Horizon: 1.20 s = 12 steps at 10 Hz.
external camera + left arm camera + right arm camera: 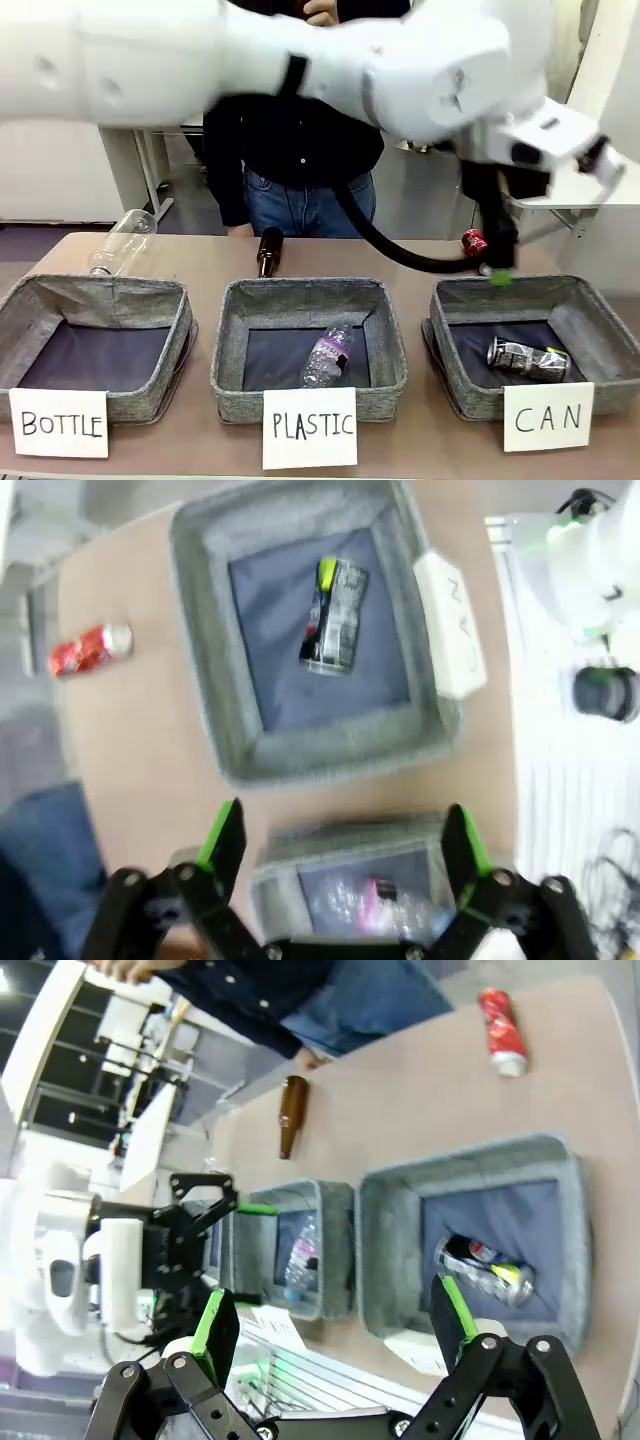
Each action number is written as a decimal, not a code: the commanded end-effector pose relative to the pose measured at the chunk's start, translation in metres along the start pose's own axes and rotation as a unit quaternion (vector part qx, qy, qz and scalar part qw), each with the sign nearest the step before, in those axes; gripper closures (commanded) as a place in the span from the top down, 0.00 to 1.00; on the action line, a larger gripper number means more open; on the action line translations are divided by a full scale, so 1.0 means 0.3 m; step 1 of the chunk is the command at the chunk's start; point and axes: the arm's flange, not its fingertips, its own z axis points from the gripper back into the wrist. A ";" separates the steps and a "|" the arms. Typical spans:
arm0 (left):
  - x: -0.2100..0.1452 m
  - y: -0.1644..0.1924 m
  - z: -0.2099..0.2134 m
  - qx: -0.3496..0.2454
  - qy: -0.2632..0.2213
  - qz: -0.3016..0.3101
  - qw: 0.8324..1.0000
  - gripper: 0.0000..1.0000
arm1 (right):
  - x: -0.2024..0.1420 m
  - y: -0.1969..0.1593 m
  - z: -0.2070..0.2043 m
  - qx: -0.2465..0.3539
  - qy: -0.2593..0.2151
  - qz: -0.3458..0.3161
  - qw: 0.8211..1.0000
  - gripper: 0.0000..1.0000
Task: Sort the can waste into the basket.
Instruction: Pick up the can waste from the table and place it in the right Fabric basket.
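A black-and-silver can (527,358) (335,615) (485,1268) lies on its side inside the grey basket (452,385) (205,650) (470,1155) carded "CAN". The red can (473,242) (90,650) (500,1017) lies on the table just behind that basket. My left arm reaches across from the left. Its gripper (497,265) (342,840) hangs open and empty above the basket's back rim, close to the red can. My right gripper (333,1310) is open too, high above the table and holding nothing.
The "PLASTIC" basket (228,380) in the middle holds a clear plastic bottle (328,352). The "BOTTLE" basket (30,300) stands at the left. A brown bottle (268,250) and a clear bottle (122,240) lie behind them. A person (300,150) stands at the far side.
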 end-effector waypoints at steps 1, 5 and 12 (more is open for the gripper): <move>-0.271 -0.071 0.158 -0.004 0.008 0.044 0.999 1.00 | 0.115 0.078 -0.149 0.026 -0.003 0.005 1.000 1.00; -0.754 -0.174 0.332 -0.036 -0.029 0.153 0.987 1.00 | 0.211 0.285 -0.453 0.063 0.033 0.016 0.997 1.00; -1.649 -0.396 0.567 -0.119 -0.269 0.362 0.885 1.00 | 0.192 0.527 -0.795 0.104 0.136 0.033 0.985 1.00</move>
